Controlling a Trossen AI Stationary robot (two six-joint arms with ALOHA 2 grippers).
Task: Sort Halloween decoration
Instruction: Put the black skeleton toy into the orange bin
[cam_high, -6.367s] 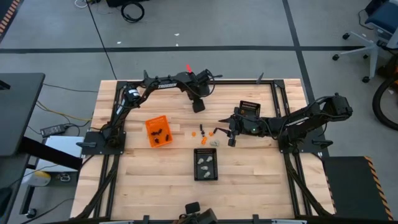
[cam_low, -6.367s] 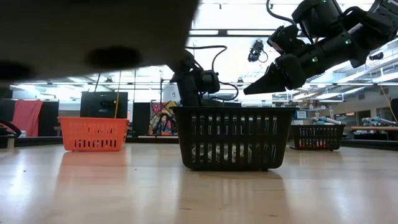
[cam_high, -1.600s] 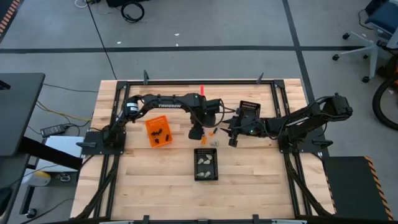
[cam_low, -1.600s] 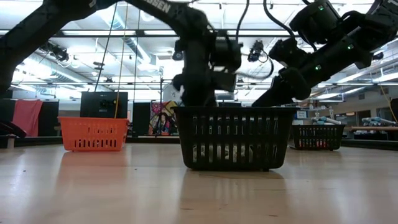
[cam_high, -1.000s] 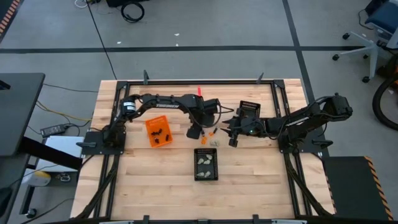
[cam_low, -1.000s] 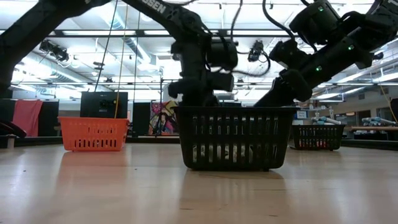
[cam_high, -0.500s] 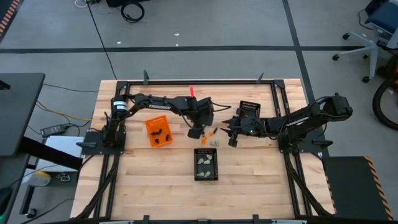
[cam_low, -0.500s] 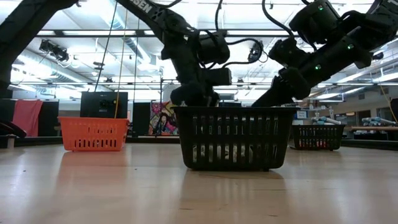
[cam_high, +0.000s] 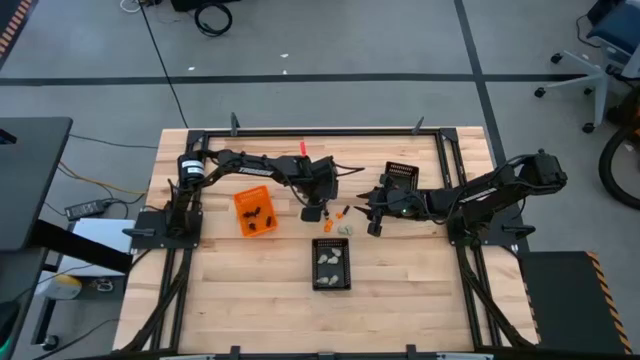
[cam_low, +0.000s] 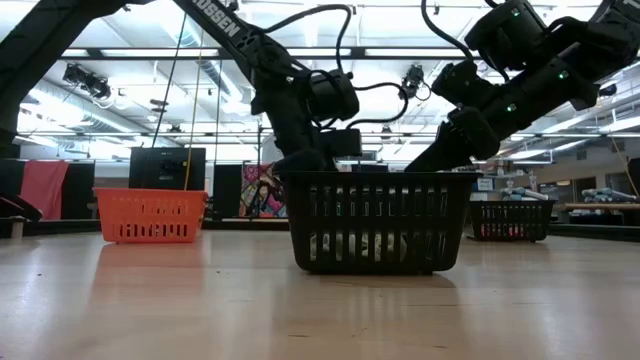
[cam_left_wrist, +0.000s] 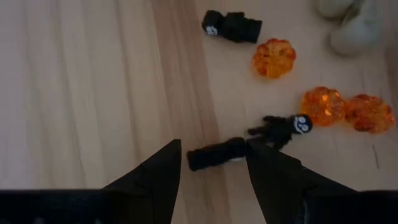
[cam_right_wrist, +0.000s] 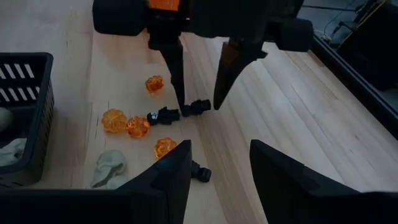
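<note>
my left jaws (cam_left_wrist: 212, 163) stand open, one finger on either side of a small black toy figure (cam_left_wrist: 216, 154) lying on the pale wooden desk (cam_high: 250, 270), gripping nothing. my right jaws (cam_right_wrist: 217, 163) hang open and empty nearby. translucent orange pumpkin pieces (cam_left_wrist: 272, 58), another black skull-faced figure (cam_left_wrist: 281, 128) and pale grey-white skulls (cam_right_wrist: 107, 164) lie scattered close beside.

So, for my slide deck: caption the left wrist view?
Open left gripper straddles a black toy piece on the table, orange pumpkins nearby.
</note>
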